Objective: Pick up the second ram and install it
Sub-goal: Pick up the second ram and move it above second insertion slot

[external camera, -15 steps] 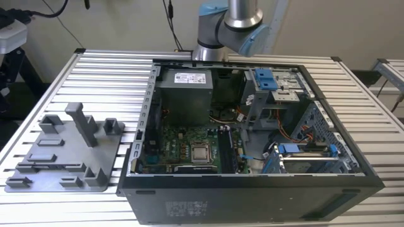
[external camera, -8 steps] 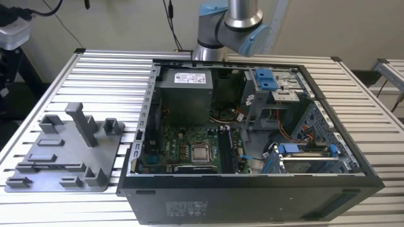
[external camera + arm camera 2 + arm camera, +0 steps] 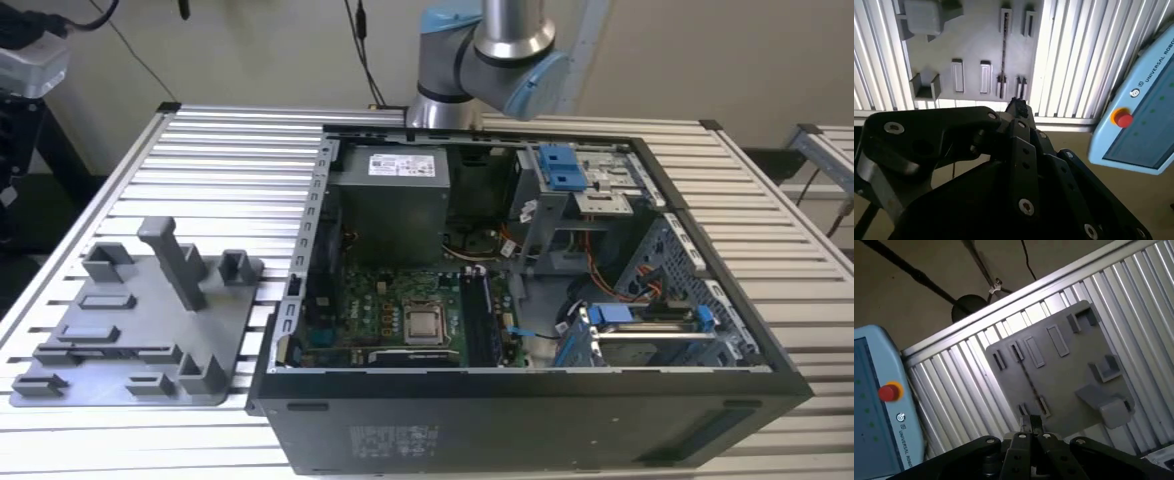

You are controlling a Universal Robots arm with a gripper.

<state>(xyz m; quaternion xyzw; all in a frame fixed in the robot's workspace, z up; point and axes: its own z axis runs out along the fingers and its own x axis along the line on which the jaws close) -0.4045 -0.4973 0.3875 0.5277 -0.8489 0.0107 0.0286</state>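
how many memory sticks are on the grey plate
1: a thin dark memory stick stands on edge between the slot blocks of the grey plate. Others could be hidden behind the plate's taller blocks.

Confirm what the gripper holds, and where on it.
Nothing, as far as shows: the gripper hangs clear above the grey fixture, where the second ram stands edge-on.

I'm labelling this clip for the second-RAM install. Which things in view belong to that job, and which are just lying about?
Job: slim dark memory board edge-on in the grey plastic fixture plate; black gripper over that plate; green motherboard with long black sockets.
Lying about: blue teach pendant with red button; silver power supply; blue drive brackets.
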